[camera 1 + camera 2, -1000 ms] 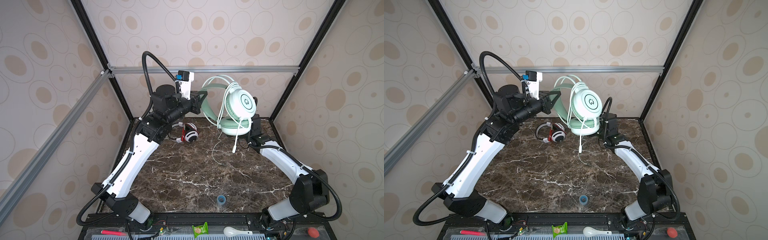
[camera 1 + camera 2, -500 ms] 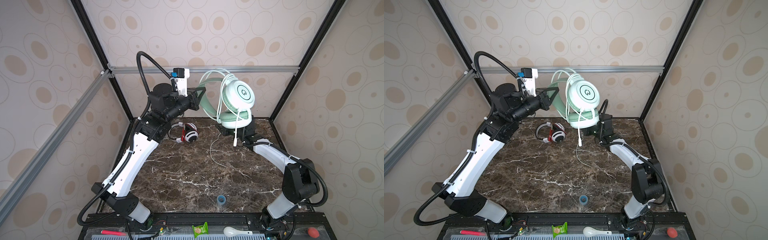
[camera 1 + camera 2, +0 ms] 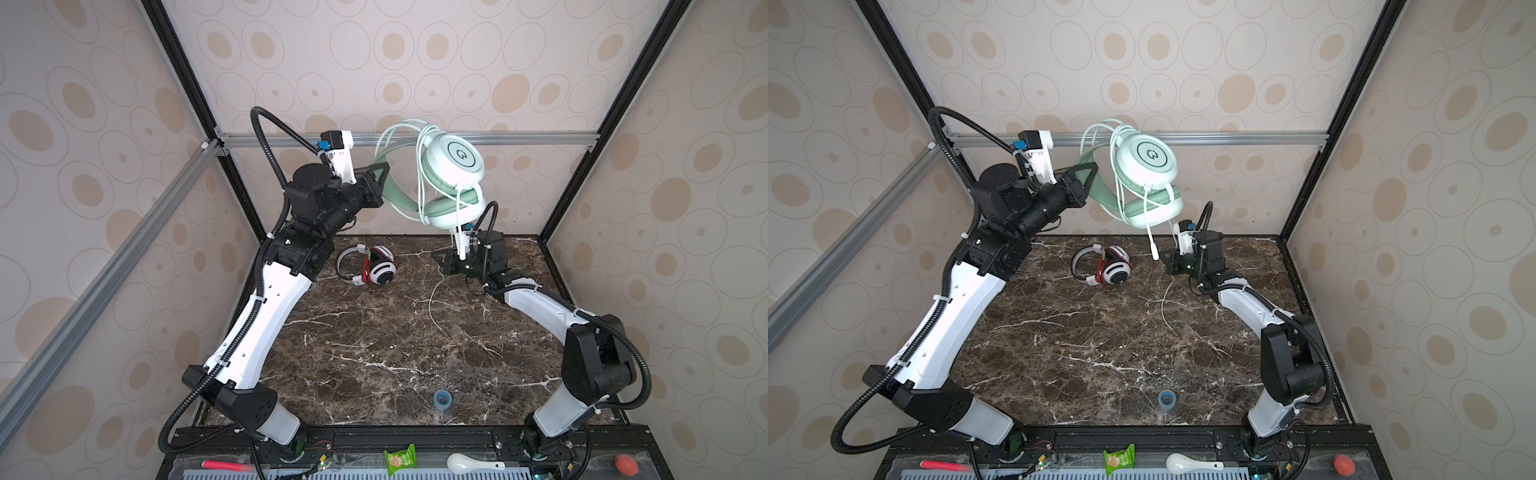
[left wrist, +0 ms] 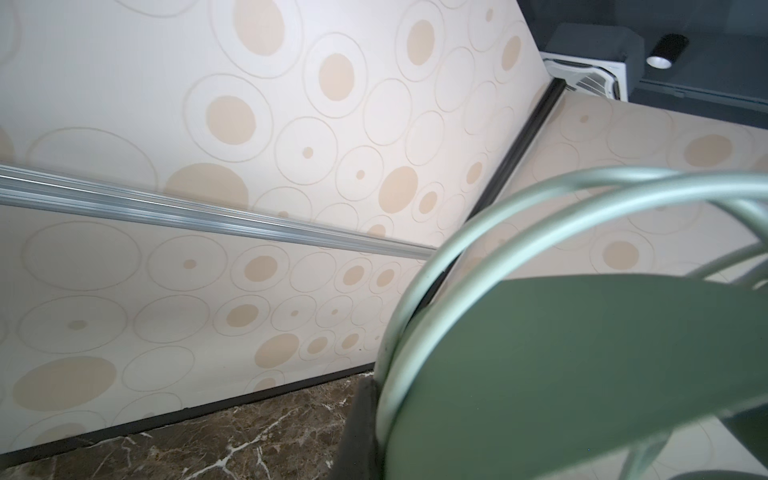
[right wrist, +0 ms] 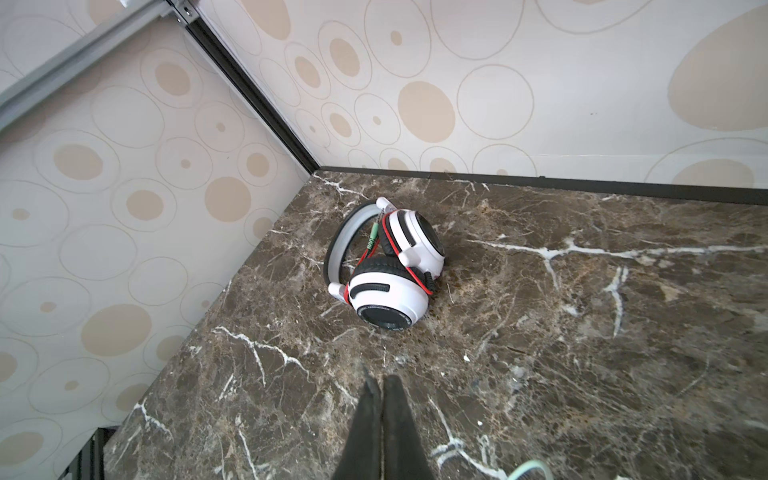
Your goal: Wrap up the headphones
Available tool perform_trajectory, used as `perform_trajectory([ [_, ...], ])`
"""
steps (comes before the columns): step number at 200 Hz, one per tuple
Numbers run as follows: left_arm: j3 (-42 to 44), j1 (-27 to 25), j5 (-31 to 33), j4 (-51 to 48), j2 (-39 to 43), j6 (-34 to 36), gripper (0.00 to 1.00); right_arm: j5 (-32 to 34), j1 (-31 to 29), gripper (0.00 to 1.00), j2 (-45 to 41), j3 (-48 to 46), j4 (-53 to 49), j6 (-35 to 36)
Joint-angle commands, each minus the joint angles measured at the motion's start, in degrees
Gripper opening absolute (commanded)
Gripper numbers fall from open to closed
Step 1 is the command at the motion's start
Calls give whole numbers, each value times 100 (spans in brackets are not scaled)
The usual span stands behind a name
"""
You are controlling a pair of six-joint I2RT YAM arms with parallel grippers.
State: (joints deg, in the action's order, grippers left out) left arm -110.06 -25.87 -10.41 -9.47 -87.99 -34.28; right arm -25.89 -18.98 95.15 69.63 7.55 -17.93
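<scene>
**Mint headphones** [image 3: 453, 162]: aloft at the back, hung by headband from left gripper [image 3: 383, 178], jaws clamped on the band. Cord partly looped over the cups.
**Loose cord tail** [image 3: 432, 305]: on marble table [image 3: 374, 353], lying approx. front-to-back, far end right at right gripper [image 3: 439, 261]. R jaws pressed together; tail pinched or not, can't tell. R arm nearer the tail; cups hang above it.
**White headphones** [image 3: 376, 269]: on table, ahead of R jaws, red cord wound round.
</scene>
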Motion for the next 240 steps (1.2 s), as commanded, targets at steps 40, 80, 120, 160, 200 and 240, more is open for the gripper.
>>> perform_trajectory([
  [40,-981,162,1954,99,-448,-922,0,905,-603,0,-583,-268,-1512,782],
  [80,-1259,222,2637,-240,-865,-840,0,1318,-1103,0,-1041,-597,-1938,973],
  [120,-1339,307,3066,-446,-1168,-664,0,1623,-1506,0,-1368,-707,-2361,1176],
  [160,-1115,306,3634,-451,-1345,18,0,1934,-1970,0,-1578,-573,-2899,1528],
  [200,-709,306,4004,-232,-1422,623,0,2071,-2296,0,-1732,-614,-3024,1556],
  [240,-500,305,4317,-353,-1576,1134,0,2330,-2615,0,-1824,-121,-3533,1901],
])
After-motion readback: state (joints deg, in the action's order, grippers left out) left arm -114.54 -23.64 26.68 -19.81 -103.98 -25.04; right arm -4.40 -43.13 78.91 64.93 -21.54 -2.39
